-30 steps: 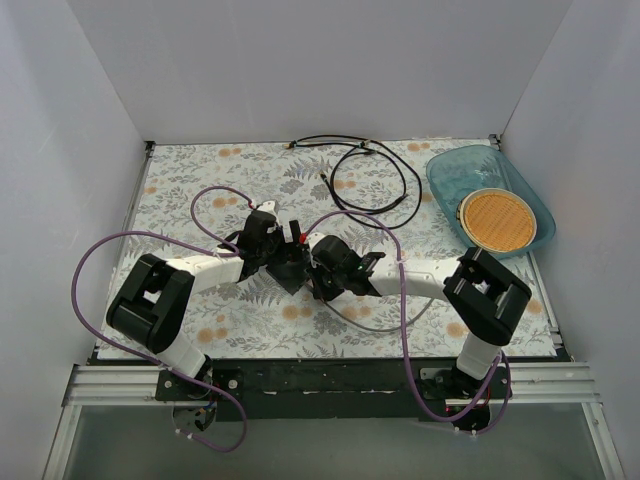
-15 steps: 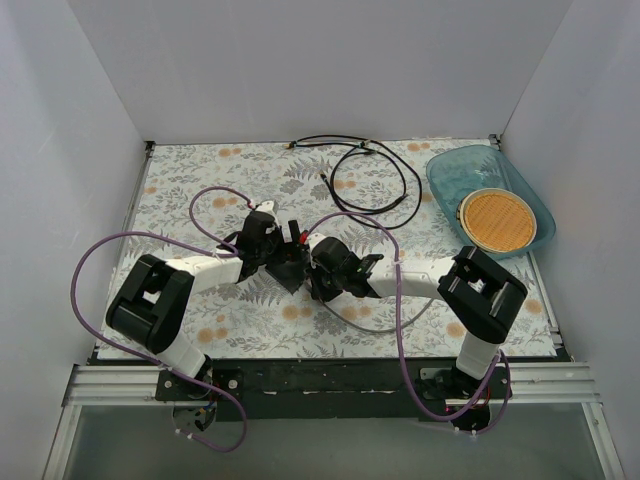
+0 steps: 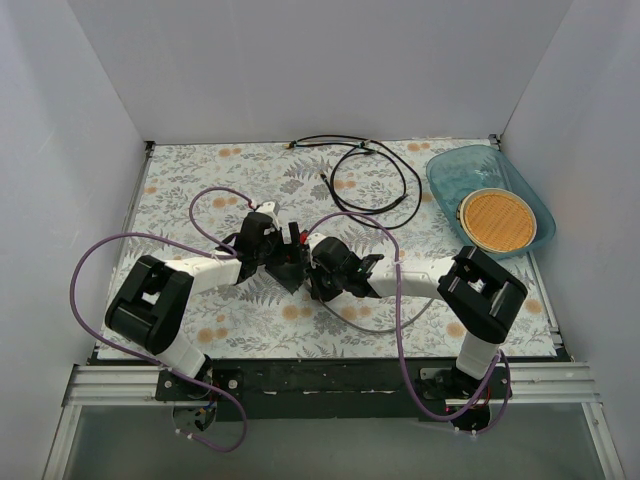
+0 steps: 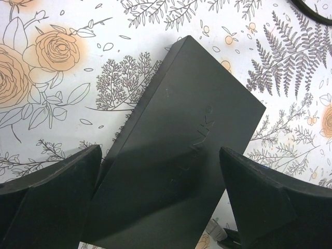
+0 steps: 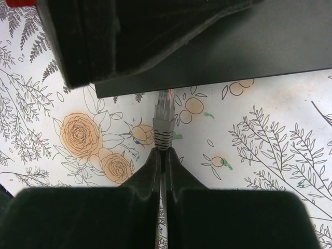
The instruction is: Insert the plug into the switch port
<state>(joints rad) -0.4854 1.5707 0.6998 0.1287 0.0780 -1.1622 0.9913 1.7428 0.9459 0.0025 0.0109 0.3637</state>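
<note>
The switch (image 4: 181, 150), a flat black box, lies askew on the floral mat between the fingers of my left gripper (image 4: 160, 151), which is open. In the top view the switch (image 3: 291, 272) sits mid-table between my left gripper (image 3: 276, 257) and right gripper (image 3: 312, 272). My right gripper (image 5: 164, 151) is shut on the grey boot of the plug (image 5: 164, 129). The plug's clear tip touches the switch's near edge (image 5: 228, 67). The sockets are hidden, so I cannot tell whether it is inside one. The plug also peeks out in the left wrist view (image 4: 217, 230).
A coil of black cable (image 3: 368, 180) lies at the back of the mat. A blue tray (image 3: 480, 165) with a round woven disc (image 3: 497, 220) stands at the back right. Purple arm cables (image 3: 215, 195) loop over the mat. White walls enclose three sides.
My right gripper has crept left with the plug toward the switch. The left gripper and the switch have barely shifted.
</note>
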